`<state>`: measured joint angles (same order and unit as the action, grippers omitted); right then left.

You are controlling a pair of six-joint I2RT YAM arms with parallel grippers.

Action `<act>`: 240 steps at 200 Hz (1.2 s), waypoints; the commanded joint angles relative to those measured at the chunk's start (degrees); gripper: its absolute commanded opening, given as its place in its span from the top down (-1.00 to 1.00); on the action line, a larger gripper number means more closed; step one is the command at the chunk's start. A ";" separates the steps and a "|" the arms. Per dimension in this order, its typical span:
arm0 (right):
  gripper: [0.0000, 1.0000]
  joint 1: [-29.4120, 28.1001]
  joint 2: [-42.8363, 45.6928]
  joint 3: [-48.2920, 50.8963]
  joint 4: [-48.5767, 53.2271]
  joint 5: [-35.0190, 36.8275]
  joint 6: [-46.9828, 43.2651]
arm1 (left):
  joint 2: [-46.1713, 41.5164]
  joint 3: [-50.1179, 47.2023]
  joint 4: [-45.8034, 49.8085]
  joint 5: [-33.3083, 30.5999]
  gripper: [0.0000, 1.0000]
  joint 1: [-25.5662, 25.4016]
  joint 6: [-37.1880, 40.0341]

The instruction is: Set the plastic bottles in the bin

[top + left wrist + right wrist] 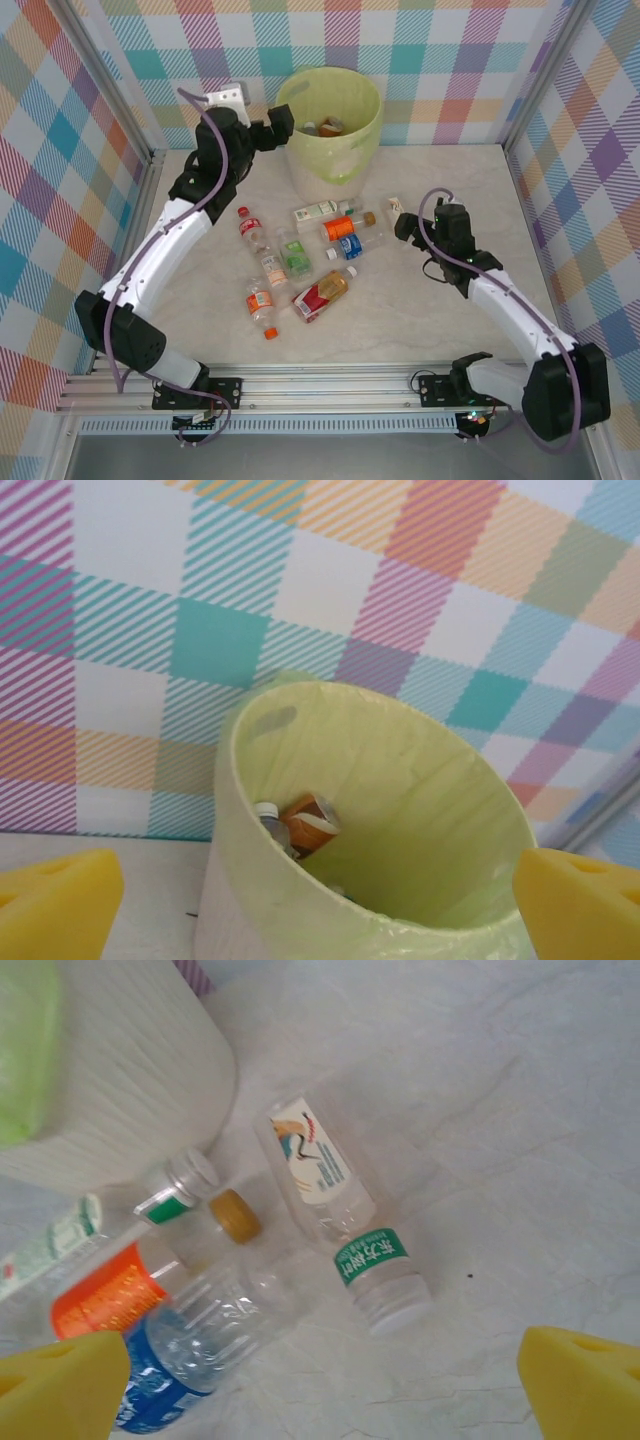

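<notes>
done: a few bottles inside round yellow-green lined bin (320,165), upper centre | remaining: about nine small clear plastic bottles (322,294) on tabletop (450,170), mid-frame | left end effector (283,122) and right end effector (405,225): both spread, empty

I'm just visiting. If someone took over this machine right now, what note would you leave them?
Left gripper: open, empty, at the rim of the bin.
Right gripper: open, empty, low over the loose bottles.
Done: a few binned bottles lie inside.
Left: about nine loose bottles on the table; the white-capped bottle is nearest the right gripper.
</notes>
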<state>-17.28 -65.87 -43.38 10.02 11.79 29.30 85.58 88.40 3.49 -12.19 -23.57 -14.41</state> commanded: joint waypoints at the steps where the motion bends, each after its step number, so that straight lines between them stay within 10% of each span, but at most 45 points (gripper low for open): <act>1: -0.99 0.41 -4.90 -5.18 2.96 0.63 -2.20 | -2.72 -6.64 -9.44 -5.00 -1.00 0.61 -7.30; 132: -0.99 3.66 -35.40 -24.55 13.21 -4.41 -15.71 | -8.82 -15.18 10.03 -2.63 -1.00 3.80 -15.00; 240: -0.41 3.65 -42.82 -30.25 20.04 -4.61 -14.05 | -14.51 -19.06 18.57 -8.93 -1.00 3.73 -8.69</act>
<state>-13.67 -107.66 -72.05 27.16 8.54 14.46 70.65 66.37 17.12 -20.27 -20.43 -25.15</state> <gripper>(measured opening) 0.729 0.997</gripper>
